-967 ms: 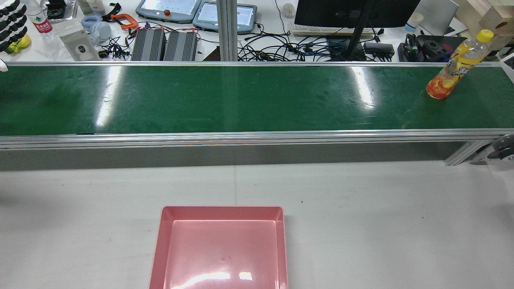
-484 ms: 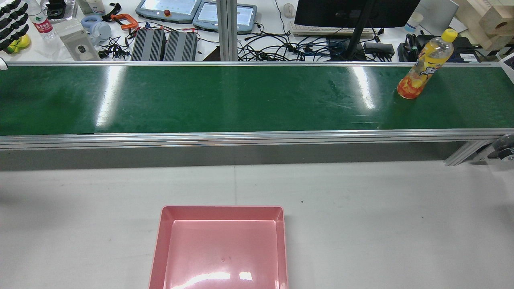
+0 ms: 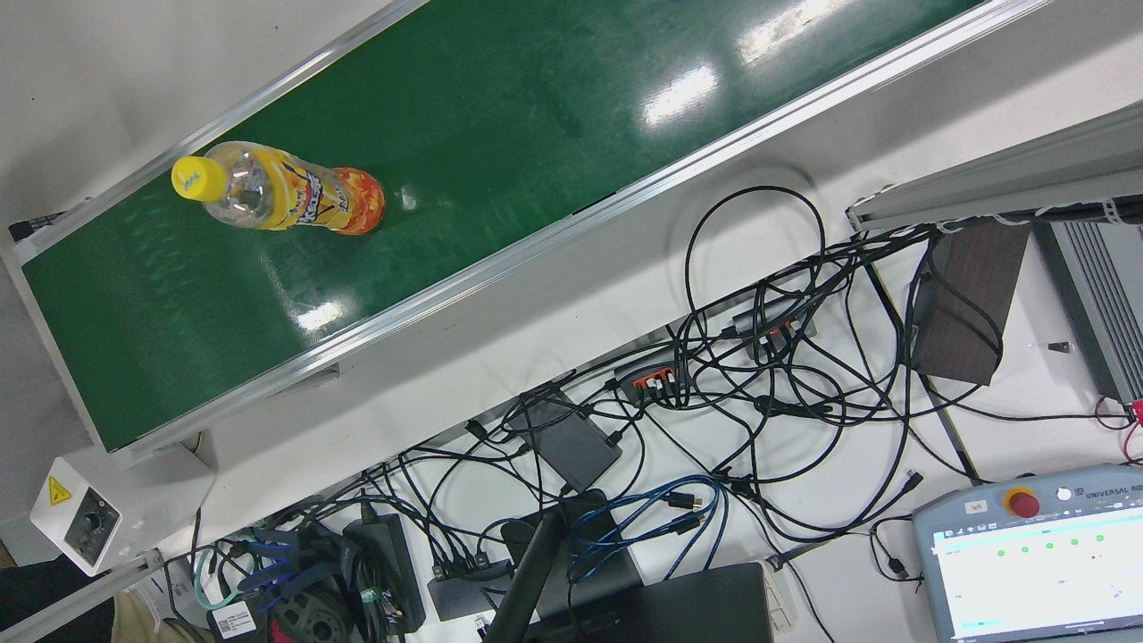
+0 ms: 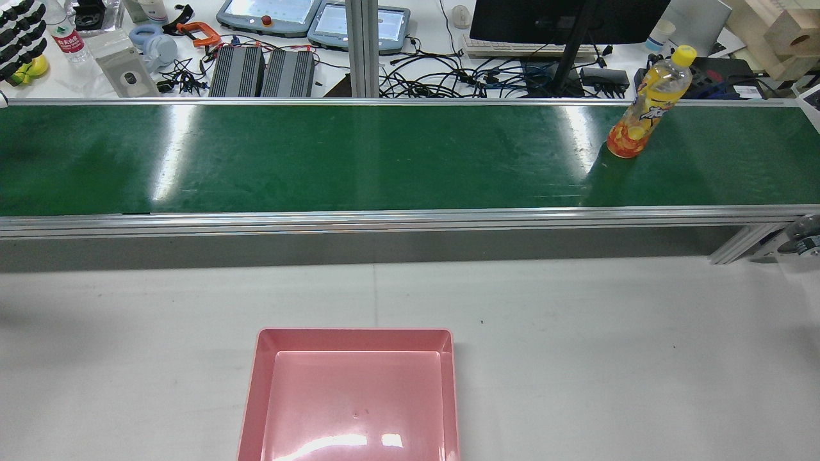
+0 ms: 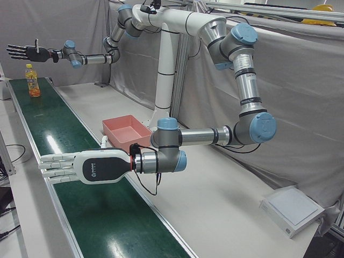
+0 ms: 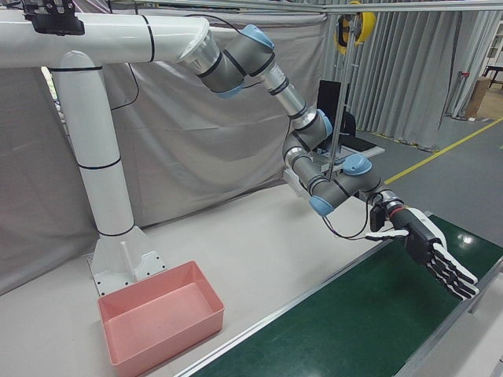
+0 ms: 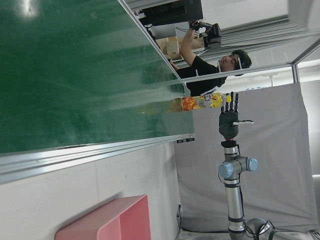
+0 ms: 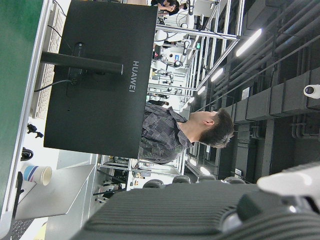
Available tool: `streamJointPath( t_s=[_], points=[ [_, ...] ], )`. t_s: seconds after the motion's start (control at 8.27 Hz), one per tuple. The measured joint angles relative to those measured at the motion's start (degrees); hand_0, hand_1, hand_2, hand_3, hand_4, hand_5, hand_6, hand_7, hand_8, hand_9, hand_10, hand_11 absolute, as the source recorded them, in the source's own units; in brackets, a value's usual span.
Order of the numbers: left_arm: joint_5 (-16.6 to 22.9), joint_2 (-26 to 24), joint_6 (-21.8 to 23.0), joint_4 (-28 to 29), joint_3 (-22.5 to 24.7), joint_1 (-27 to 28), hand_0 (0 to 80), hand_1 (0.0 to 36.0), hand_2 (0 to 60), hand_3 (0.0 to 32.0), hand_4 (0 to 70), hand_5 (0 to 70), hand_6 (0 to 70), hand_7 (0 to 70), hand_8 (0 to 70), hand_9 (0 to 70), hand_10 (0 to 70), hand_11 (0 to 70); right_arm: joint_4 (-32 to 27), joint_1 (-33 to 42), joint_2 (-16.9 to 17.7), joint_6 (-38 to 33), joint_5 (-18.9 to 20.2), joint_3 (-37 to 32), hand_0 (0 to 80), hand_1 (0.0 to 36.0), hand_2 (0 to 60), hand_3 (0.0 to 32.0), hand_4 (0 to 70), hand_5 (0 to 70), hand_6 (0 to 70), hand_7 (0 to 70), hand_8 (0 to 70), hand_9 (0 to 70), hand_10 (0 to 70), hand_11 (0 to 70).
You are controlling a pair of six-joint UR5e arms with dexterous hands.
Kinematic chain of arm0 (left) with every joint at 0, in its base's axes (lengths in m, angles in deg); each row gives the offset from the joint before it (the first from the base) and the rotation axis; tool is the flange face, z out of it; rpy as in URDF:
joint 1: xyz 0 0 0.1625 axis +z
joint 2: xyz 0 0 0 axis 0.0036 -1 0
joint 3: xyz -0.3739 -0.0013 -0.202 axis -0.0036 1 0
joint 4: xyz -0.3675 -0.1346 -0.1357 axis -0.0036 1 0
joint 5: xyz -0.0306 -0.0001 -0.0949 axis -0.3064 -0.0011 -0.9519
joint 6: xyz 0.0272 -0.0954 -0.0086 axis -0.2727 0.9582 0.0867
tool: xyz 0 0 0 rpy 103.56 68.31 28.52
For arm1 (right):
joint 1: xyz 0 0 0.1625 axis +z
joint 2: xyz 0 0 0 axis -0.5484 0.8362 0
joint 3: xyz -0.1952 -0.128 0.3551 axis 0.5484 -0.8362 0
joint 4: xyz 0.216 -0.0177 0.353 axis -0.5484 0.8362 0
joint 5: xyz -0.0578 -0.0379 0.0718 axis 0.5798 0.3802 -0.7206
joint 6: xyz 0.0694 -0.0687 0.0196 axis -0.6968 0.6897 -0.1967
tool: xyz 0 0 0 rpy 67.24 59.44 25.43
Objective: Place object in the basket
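While the right hand (image 5: 24, 52) hangs flat and released, fingers stretched out and holding nothing, it sits in the air beyond the far end of the green belt (image 4: 320, 160). The bottle (image 5: 33, 80) stands upright on the belt well short of that hand, its yellow cap lower than the palm, with clear air between the two. From the left hand view the same pair line up: the bottle (image 7: 202, 102) at the belt's edge and the dark right hand (image 7: 229, 117) beyond it, apart from it.

The left hand (image 5: 80, 167) is likewise released, fingers straight and close together, palm empty. It reaches out level over the belt, well apart from the bottle, at the belt's left end.

Seen from the rear, the bottle (image 4: 647, 102) is toward the belt's right end, about midway between its rails. The pink basket (image 4: 352, 333) rests on the white table (image 4: 576, 358) on the near side of the belt, well apart from the bottle. Past the belt lies a desk with tangled cables (image 3: 759, 375) and a monitor (image 4: 564, 19).
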Motion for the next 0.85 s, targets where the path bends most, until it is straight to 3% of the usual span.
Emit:
streamJointPath(
  t_s=[0.85],
  points=[
    [-0.32, -0.31, 0.09, -0.12, 0.91, 1.08, 58.9, 9.3, 0.0, 0.0, 0.0, 0.1, 0.0, 0.0, 0.0, 0.0, 0.0, 0.0, 0.02, 0.00, 0.00, 0.00, 0.00, 0.00, 0.0, 0.0, 0.0, 0.0, 0.0, 0.0, 0.0, 0.0, 0.0, 0.0, 0.0, 0.0]
  ],
)
